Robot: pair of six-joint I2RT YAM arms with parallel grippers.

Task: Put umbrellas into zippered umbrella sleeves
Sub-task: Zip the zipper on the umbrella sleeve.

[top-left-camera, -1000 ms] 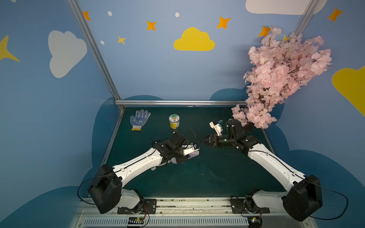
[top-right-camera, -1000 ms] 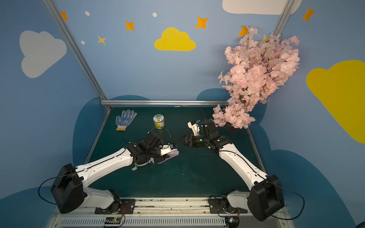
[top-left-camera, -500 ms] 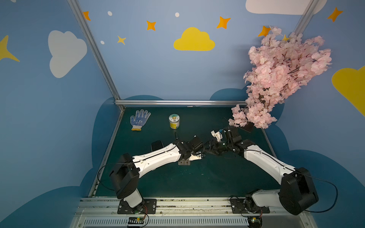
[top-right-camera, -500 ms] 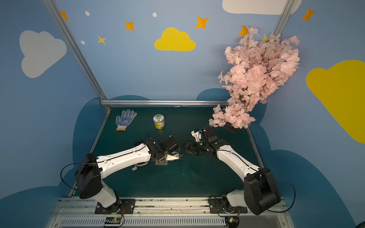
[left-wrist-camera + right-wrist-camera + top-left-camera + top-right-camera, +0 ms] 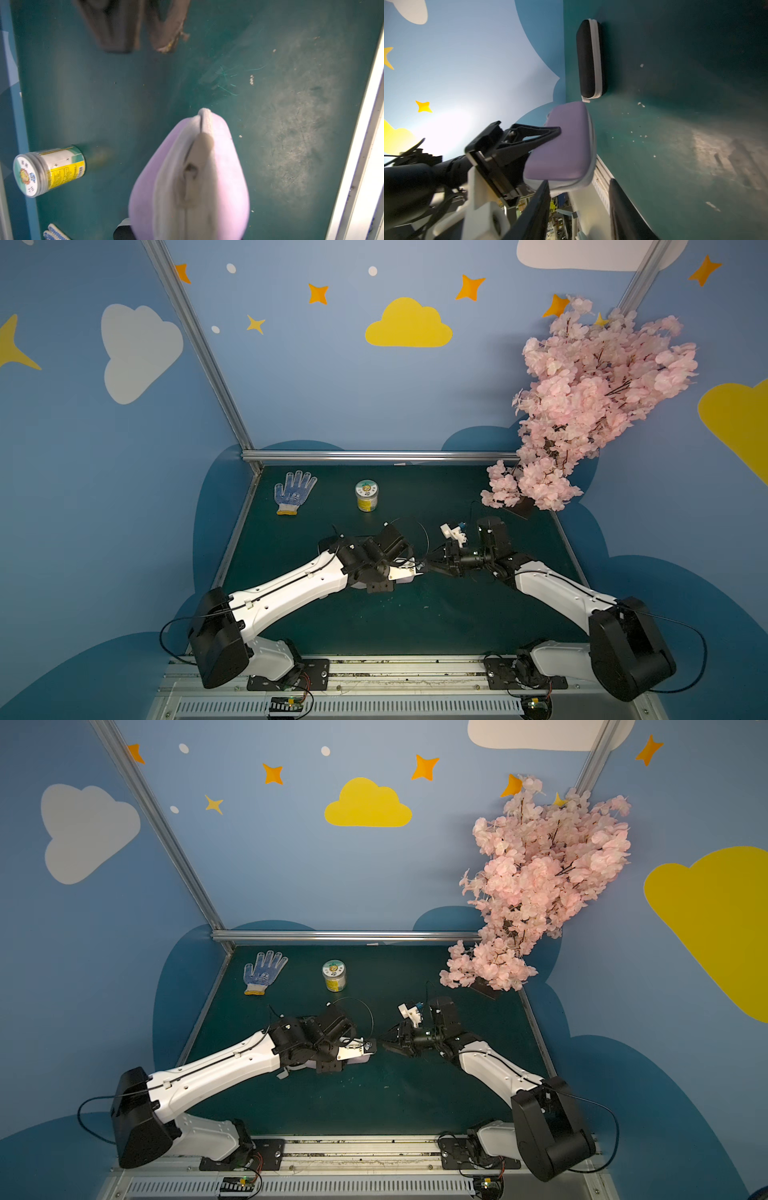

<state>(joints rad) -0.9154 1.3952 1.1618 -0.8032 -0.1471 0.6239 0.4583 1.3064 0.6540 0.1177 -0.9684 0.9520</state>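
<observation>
The left gripper (image 5: 405, 572) clamps the lilac sleeve (image 5: 145, 187) clear of the surface, with the black sleeve (image 5: 588, 58) lying just beyond it. The right gripper (image 5: 430, 568), half-open and seemingly empty, faces its strap end. It should pinch the grey pull strap (image 5: 199, 149) squarely, then draw along the zip while the left braces.

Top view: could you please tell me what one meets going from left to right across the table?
Glove → jar → left gripper → right gripper → blossom branch.
</observation>
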